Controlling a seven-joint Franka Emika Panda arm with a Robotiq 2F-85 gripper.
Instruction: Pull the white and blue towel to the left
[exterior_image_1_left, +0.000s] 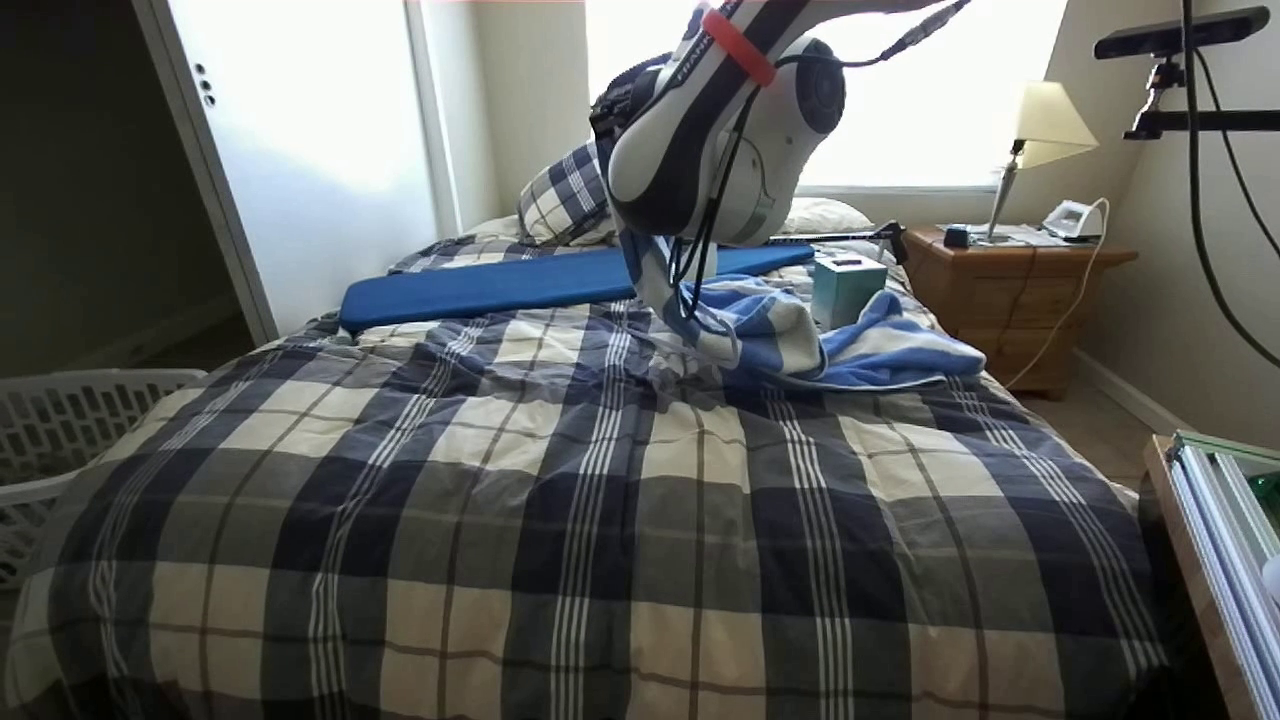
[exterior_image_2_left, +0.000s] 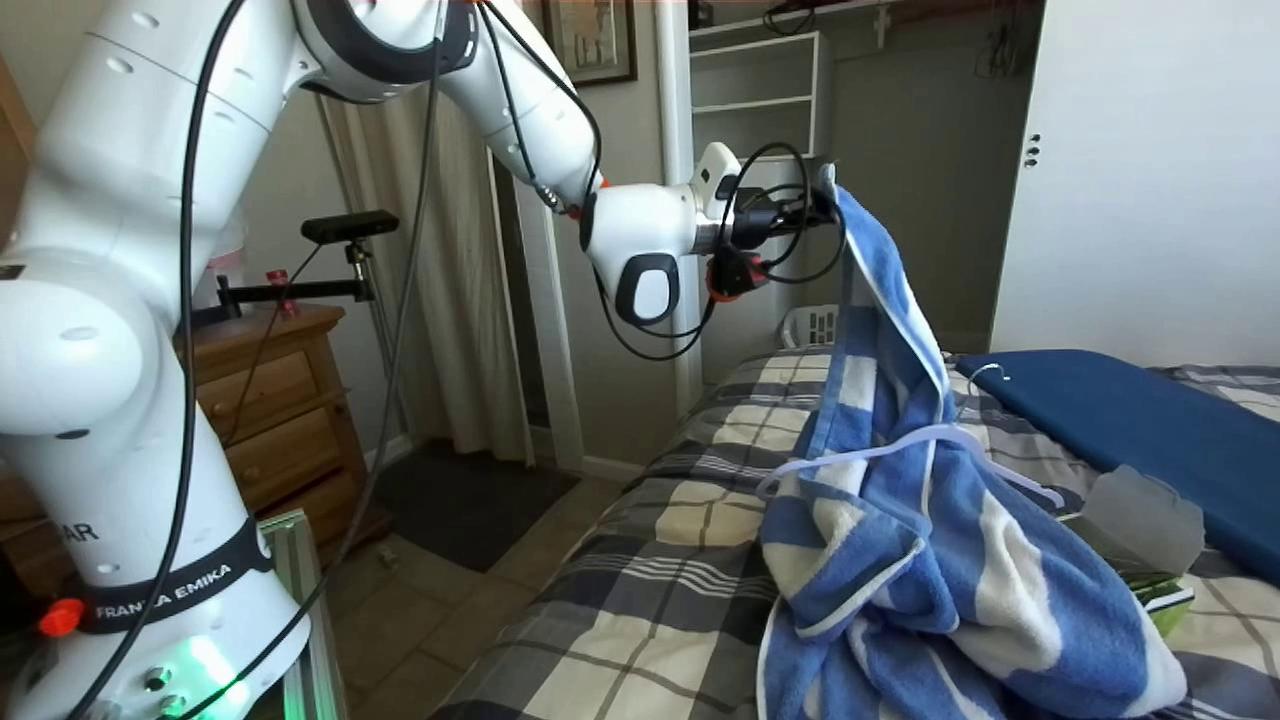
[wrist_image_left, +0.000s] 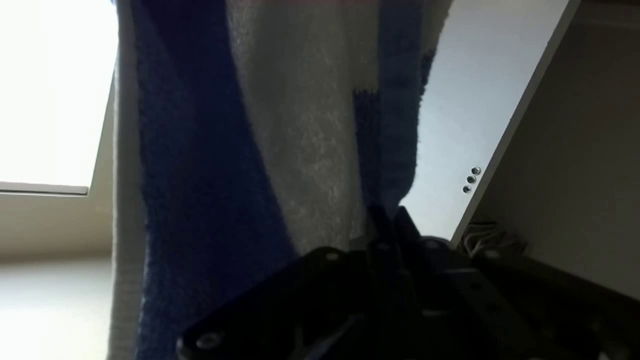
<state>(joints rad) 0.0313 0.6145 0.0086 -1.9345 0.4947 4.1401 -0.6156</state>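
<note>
The blue and white towel (exterior_image_2_left: 985, 590) lies bunched on the plaid bed in an exterior view, with one end lifted high. My gripper (exterior_image_2_left: 828, 205) is shut on that lifted end, and the cloth hangs down from it to the pile. In the wrist view the towel (wrist_image_left: 305, 130) fills the left and middle. Its edge runs into the nearly closed fingertips of the gripper (wrist_image_left: 392, 212). In an exterior view the towel (exterior_image_1_left: 890, 350) lies at the right side of the bed, and the arm hides the gripper.
A pale hanger (exterior_image_2_left: 940, 435) lies across the towel. A blue ironing board (exterior_image_1_left: 480, 290) lies behind on the bed (exterior_image_1_left: 560, 480). A teal box (exterior_image_1_left: 848, 292) stands against the towel. A nightstand (exterior_image_1_left: 1020, 290) with a lamp (exterior_image_1_left: 1045, 125) and a white laundry basket (exterior_image_1_left: 110, 385) flank the bed.
</note>
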